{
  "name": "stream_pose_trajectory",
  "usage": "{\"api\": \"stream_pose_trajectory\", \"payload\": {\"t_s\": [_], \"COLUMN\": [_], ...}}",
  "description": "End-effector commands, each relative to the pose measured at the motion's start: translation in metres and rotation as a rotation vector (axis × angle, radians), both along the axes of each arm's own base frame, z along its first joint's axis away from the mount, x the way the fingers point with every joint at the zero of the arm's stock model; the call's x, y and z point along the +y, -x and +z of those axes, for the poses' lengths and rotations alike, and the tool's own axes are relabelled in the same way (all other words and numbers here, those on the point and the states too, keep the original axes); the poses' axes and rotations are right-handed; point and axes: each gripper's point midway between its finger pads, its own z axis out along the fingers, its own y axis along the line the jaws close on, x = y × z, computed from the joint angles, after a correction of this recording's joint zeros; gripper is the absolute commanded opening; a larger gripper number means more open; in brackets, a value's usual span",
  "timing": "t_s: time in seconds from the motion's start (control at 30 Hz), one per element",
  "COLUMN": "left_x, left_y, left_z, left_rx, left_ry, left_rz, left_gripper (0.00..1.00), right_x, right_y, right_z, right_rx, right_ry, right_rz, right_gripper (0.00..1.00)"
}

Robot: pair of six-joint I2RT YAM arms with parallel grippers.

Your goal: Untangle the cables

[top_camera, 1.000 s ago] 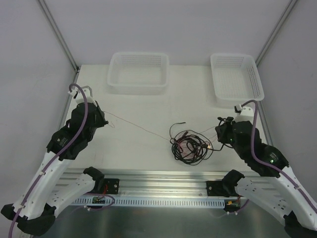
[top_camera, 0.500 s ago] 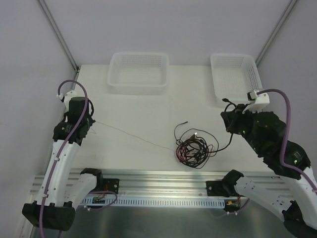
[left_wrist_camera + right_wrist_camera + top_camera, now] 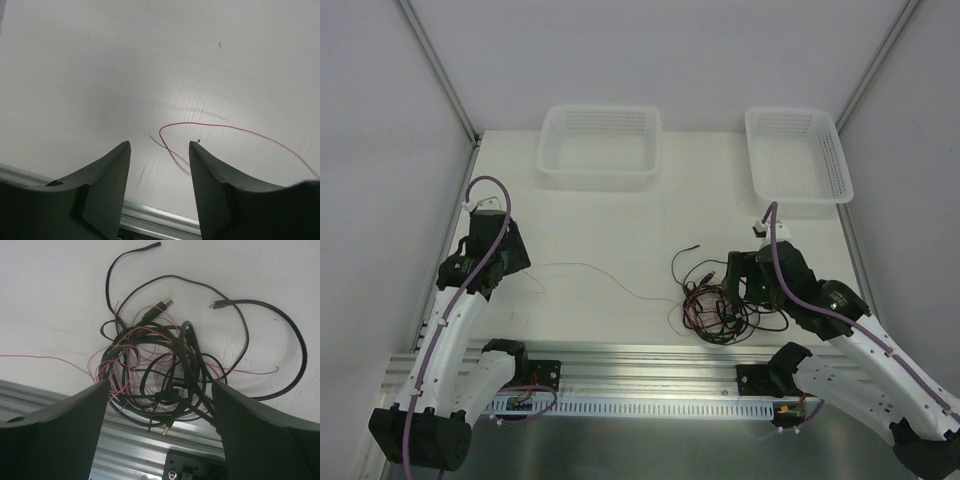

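Note:
The cables (image 3: 712,308) lie in a tangle of black loops and fine red strands near the table's front edge, right of centre. One thin red wire (image 3: 620,284) trails slack from the tangle towards the left. My right gripper (image 3: 731,288) hovers over the tangle; in the right wrist view it (image 3: 160,385) stands wide open around the cables (image 3: 160,365), holding nothing. My left gripper (image 3: 518,266) is at the left by the red wire's end. In the left wrist view it (image 3: 160,144) is open, with the red wire (image 3: 225,126) looped on the table just beyond its tips.
Two white mesh baskets stand at the back, one at centre (image 3: 600,145) and one at the right (image 3: 798,155). A metal rail (image 3: 650,355) runs along the front edge, just below the tangle.
Both grippers have opened. The red wire, pulled taut before, now lies slack on the table. My right arm came down from near the right basket to the tangle; the left came down too.

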Motion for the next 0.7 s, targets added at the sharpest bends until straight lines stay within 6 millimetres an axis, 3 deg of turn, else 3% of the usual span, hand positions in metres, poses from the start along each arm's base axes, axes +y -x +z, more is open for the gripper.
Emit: {"api": "stream_pose_trajectory", "payload": {"t_s": [0.0,0.07,0.2,0.23,0.37,0.5,0.53,0.67], "left_x": [-0.036,-0.065,-0.117,-0.137,-0.186,-0.223,-0.231,-0.279], "left_y": [0.004,0.004,0.012,0.017,0.033,0.03,0.032,0.026], "left_z": [-0.012,-0.007,0.016,0.024,0.038,0.031,0.016,0.019], "left_rx": [0.024,0.007,-0.063,-0.08,-0.115,-0.047,-0.009,-0.07], "left_ry": [0.148,0.246,0.37,0.406,0.471,0.688,0.714,0.791], "left_rz": [-0.15,-0.266,-0.515,-0.614,-0.817,-0.629,-0.592,-0.533], "left_gripper": [0.53,0.71,0.9,0.91,0.93,0.92,0.91,0.88], "right_x": [0.009,0.01,0.012,0.012,0.013,0.013,0.013,0.012], "right_y": [0.008,0.012,0.019,0.021,0.022,0.022,0.021,0.019], "right_z": [0.011,0.012,0.007,0.007,0.005,0.005,0.006,-0.001], "right_rx": [-0.009,-0.005,0.017,0.02,0.013,0.006,-0.002,-0.007], "right_ry": [-0.086,-0.104,-0.115,-0.116,-0.135,-0.152,-0.162,-0.19], "right_rz": [0.027,0.034,0.051,0.054,0.057,0.038,0.03,-0.016], "right_gripper": [0.9,0.93,0.99,0.99,1.0,1.0,1.0,1.0]}}
